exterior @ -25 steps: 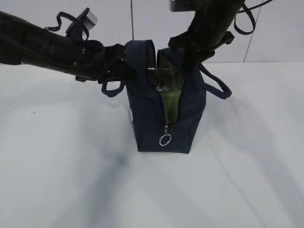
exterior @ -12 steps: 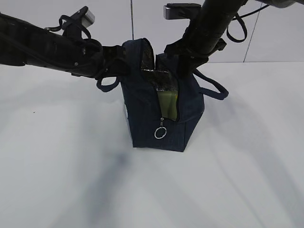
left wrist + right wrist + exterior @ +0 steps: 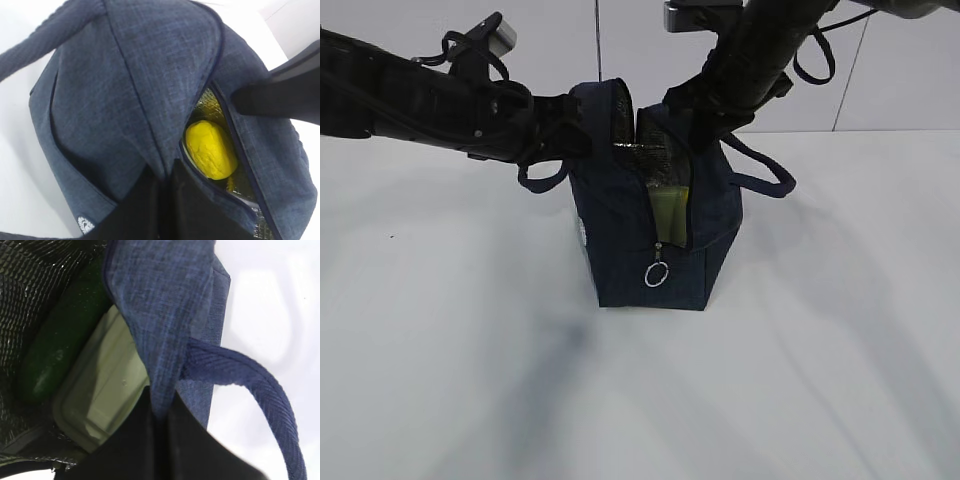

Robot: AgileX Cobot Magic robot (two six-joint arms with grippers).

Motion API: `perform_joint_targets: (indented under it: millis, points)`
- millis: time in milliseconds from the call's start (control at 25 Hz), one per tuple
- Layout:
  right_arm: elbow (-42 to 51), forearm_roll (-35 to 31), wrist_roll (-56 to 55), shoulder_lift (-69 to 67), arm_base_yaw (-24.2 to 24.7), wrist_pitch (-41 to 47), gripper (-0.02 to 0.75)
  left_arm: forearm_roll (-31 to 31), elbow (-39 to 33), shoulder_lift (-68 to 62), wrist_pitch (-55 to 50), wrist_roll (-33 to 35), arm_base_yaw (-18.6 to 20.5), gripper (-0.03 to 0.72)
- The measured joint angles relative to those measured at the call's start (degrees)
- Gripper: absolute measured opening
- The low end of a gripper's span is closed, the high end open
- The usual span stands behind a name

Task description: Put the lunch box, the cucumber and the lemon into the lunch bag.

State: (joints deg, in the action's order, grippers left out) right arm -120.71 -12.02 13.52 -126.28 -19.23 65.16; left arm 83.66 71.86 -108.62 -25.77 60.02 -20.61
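Note:
The navy lunch bag (image 3: 625, 240) stands on the white table, its top zipper open and the ring pull (image 3: 657, 273) hanging on its near end. My left gripper (image 3: 582, 128) is shut on the bag's left top edge (image 3: 150, 145). My right gripper (image 3: 692, 112) is shut on the bag's right top edge (image 3: 160, 375). Inside lie the yellow lemon (image 3: 211, 148), the dark green cucumber (image 3: 65, 347) and the lunch box with its sage-green lid (image 3: 105, 385). The lid also shows through the opening in the exterior view (image 3: 670, 210).
The bag's loop handles hang out on either side, one at the left (image 3: 542, 178) and one at the right (image 3: 765, 172). White table (image 3: 470, 380) all round the bag; a white wall stands behind.
Both grippers have shifted the bag a little to the left and turned it. The opening has narrowed, so less of the green lid shows.

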Motion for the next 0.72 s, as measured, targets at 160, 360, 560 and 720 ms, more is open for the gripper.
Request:
perform_joint_targets:
  millis: [160,360,560,720]
  points:
    - [0.00,-0.83,0.00,-0.09,0.00,-0.12,0.020,0.00,0.00,0.00,0.00,0.00,0.00,-0.004]
    - [-1.25,-2.25,0.14,-0.46,0.00,-0.30,0.230,0.00,0.00,0.00,-0.10,0.00,0.00,-0.004]
    - [-6.42,-2.52,0.31,-0.46,0.00,3.55,0.365,-0.10,0.00,0.00,-0.10,0.00,0.00,-0.004]
    - [-10.39,-4.53,0.40,-0.46,0.00,5.45,0.377,-0.10,0.00,0.00,-0.21,0.00,0.00,-0.003]
